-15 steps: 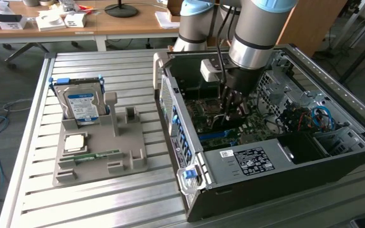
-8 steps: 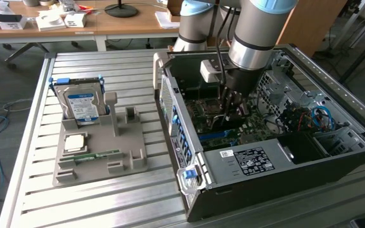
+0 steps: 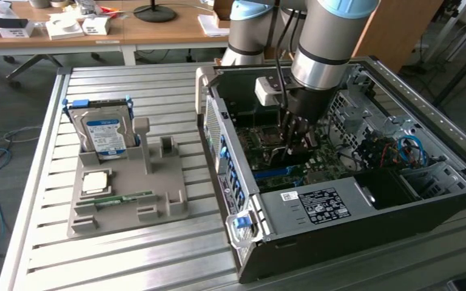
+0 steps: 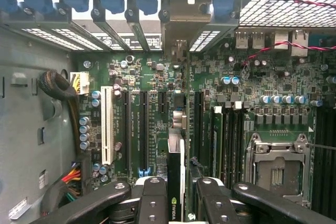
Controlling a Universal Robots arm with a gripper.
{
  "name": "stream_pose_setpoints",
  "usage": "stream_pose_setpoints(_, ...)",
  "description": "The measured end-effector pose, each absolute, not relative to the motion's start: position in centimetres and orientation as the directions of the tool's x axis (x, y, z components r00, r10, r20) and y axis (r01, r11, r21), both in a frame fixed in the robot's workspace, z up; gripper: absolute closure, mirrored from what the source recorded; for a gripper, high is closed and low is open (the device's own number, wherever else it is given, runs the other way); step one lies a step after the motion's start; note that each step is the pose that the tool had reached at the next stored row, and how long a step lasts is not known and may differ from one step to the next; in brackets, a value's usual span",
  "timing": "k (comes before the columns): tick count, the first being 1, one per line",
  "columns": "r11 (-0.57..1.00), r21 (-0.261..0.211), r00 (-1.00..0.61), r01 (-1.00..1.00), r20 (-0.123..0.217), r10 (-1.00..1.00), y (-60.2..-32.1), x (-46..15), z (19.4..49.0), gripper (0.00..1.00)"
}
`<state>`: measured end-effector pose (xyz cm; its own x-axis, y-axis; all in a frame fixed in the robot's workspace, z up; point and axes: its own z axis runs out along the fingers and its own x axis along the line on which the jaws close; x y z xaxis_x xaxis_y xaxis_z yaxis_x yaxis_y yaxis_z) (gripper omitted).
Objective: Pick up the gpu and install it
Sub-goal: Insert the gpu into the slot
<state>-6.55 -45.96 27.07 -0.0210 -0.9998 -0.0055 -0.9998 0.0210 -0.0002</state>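
Because a card of this kind has to enter its slot edge-first, the gpu (image 4: 176, 156) is held upright on its thin edge by the pincer (image 4: 176, 190). The pincer is closed onto the card's two flat faces, with no more than the card's thickness between the fingers (image 4: 152, 195). In the wrist view the card is seen edge-on, running from the pincer toward the rear wall of the computer case (image 3: 322, 242). There its metal bracket (image 4: 184, 17) is lined up with the row of blue-tabbed openings, an alignment judged to be what lets its connectors face out of the back. Beneath it the motherboard (image 4: 152, 77) is spread out, and the card is kept parallel to the long black slots (image 4: 143, 129) on either side of it. Whether its lower edge is touching a slot cannot be told. In the exterior view the arm (image 3: 330, 42) is seen reaching straight down into the open case, so that the card is carried level above the board. On the tabletop (image 3: 136, 254), well apart from the case, a grey holder (image 3: 168, 206) is seen with a hard drive (image 3: 104, 130) standing in it and a memory stick (image 3: 124, 198) lying in a groove.
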Motion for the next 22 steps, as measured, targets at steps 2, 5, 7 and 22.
stream_pose_setpoints(2,0.021,0.0,-0.021,-1.0,-0.005,-1.0,-45.96,-6.59,27.07,0.74)
stream_pose_setpoints(5,0.022,0.0,-0.022,-1.0,-0.005,-1.0,-45.93,-6.86,27.06,0.74)
stream_pose_setpoints(7,0.021,0.0,-0.021,-1.0,-0.005,-1.0,-45.93,-6.86,27.06,0.74)
stream_pose_setpoints(22,0.021,0.0,-0.021,-1.0,-0.005,-1.0,-45.93,-6.86,26.33,0.74)
